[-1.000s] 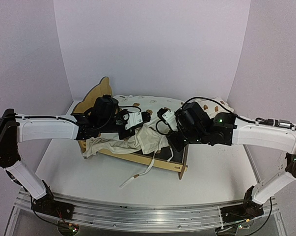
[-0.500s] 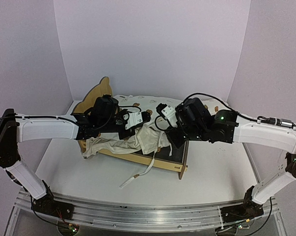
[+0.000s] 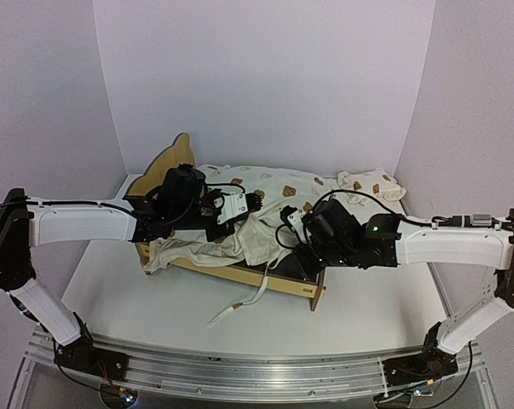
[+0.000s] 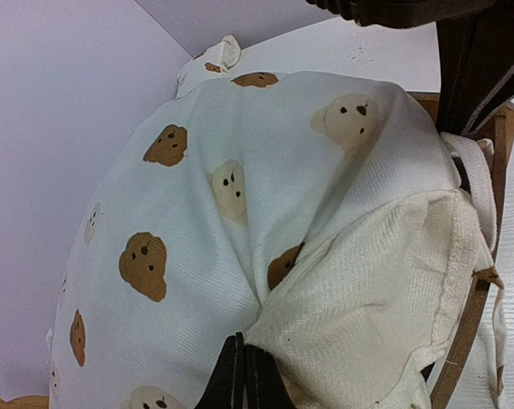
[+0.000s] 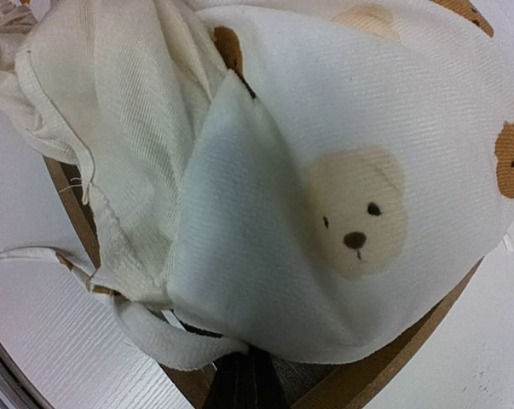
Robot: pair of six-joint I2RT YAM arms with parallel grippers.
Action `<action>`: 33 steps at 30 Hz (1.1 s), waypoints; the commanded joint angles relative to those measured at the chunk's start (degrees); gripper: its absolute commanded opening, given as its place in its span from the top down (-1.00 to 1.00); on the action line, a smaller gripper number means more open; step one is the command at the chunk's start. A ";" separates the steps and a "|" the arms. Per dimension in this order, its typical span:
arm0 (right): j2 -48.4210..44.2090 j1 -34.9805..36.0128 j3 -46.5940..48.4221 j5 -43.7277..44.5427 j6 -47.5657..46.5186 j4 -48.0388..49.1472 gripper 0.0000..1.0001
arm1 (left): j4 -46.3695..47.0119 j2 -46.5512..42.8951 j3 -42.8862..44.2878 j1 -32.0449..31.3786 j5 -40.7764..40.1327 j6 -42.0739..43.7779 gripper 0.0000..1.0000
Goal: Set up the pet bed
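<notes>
Where the pet bed stands: mid desk, cushion bunched across it.
Left gripper: together, pinching cushion fabric.
Right gripper: together, pinching the cushion's tie strap.

The left arm rises from its base at the near left corner, bends sharply at the elbow and reaches level toward the middle, forearm nearly horizontal. Its wrist is turned so the left end effector points to the robot's right; the fingers are pressed flat together, nipping a fold of the pet bed cushion. The right arm mirrors it from the near right corner, forearm level and reaching inward, wrist dipped lower than the left one. The right end effector angles downward with its fingers closed tight; whether any cloth sits between them is hard to make out.
</notes>
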 commanded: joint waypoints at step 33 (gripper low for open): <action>1.53 -0.06 -8.43 -2.31 12.86 11.46 0.89 | 1.67 -1.56 0.96 1.12 1.09 -0.67 1.00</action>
